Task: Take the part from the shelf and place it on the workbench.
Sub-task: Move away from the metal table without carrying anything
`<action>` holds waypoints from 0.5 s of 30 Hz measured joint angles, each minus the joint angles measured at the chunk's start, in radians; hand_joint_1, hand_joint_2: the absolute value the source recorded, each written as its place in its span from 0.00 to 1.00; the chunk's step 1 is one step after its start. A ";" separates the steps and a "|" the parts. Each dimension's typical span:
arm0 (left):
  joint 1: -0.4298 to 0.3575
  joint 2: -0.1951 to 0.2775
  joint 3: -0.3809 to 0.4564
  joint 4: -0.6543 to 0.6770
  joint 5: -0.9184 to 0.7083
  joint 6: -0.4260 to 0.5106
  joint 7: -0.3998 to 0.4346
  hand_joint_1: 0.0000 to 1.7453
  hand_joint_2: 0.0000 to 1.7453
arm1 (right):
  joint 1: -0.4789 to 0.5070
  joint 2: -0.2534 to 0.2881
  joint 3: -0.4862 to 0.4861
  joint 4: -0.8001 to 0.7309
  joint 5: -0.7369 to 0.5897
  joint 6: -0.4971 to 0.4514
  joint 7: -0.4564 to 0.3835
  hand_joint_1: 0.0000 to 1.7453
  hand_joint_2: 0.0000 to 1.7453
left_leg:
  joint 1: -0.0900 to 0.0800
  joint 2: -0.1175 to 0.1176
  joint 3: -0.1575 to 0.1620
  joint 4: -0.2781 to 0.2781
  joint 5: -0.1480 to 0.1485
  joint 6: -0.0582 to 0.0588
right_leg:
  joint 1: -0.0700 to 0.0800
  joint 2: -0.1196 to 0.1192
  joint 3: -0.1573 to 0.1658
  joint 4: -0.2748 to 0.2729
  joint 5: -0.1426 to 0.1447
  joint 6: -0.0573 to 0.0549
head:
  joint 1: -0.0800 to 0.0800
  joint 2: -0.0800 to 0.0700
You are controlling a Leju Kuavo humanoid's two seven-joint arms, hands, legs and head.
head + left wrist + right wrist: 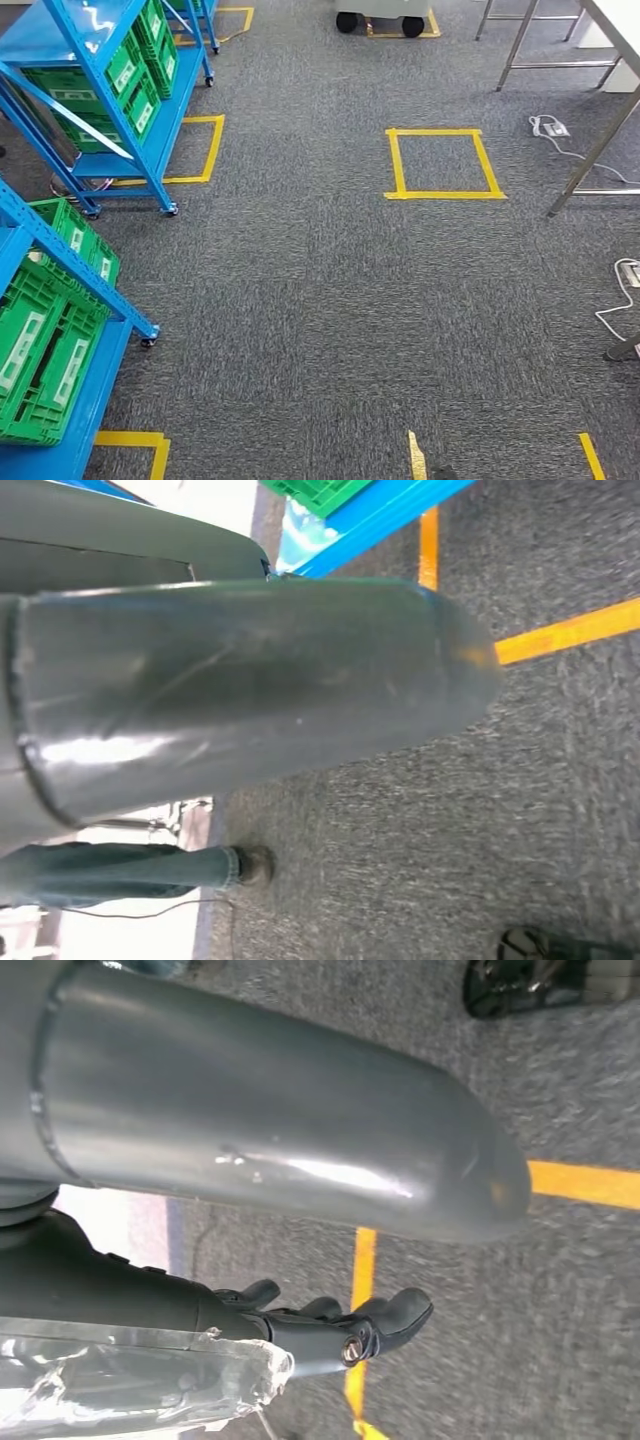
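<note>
Your right hand [332, 1330] hangs with fingers loosely curled, apparently holding nothing; the left hand's state I cannot tell. The part presumably sits in the green crates [45, 330] at eight o'clock. Turning risks clipping the blue shelf [83, 270].

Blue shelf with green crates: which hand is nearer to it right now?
Left. The left hand hangs beside the blue shelf, which stands on the robot's left. The right hand hangs over carpet and yellow tape, farther from it.
</note>
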 joint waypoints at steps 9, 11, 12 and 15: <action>0.002 0.002 0.000 0.000 0.000 0.003 0.000 0.00 0.00 | 0.000 0.000 -0.001 0.000 0.004 -0.004 0.001 0.00 0.00 | 0.023 0.001 -0.164 0.279 -0.082 -0.042 | -0.009 -0.001 0.027 -0.014 -0.014 -0.022 | -0.015 0.000; 0.003 0.002 0.000 0.000 0.000 0.006 0.000 0.00 0.00 | 0.000 0.000 -0.001 0.000 0.012 -0.010 0.002 0.00 0.00 | 0.027 0.001 -0.121 0.158 0.007 -0.040 | -0.009 0.001 0.038 -0.014 -0.021 -0.017 | -0.015 0.000; 0.002 0.002 0.000 0.000 0.000 0.008 0.000 0.00 0.00 | 0.000 0.000 -0.001 0.000 0.016 -0.014 0.002 0.00 0.00 | 0.026 0.001 -0.096 0.097 0.037 -0.037 | -0.008 0.002 0.041 -0.013 -0.024 -0.013 | -0.015 0.000; -0.001 0.001 0.000 0.000 0.000 0.009 0.000 0.00 0.00 | -0.002 0.000 -0.001 0.000 0.022 -0.024 0.005 0.00 0.00 | 0.023 0.001 -0.064 0.019 0.044 -0.032 | -0.003 0.001 0.037 -0.005 -0.034 -0.011 | -0.011 0.000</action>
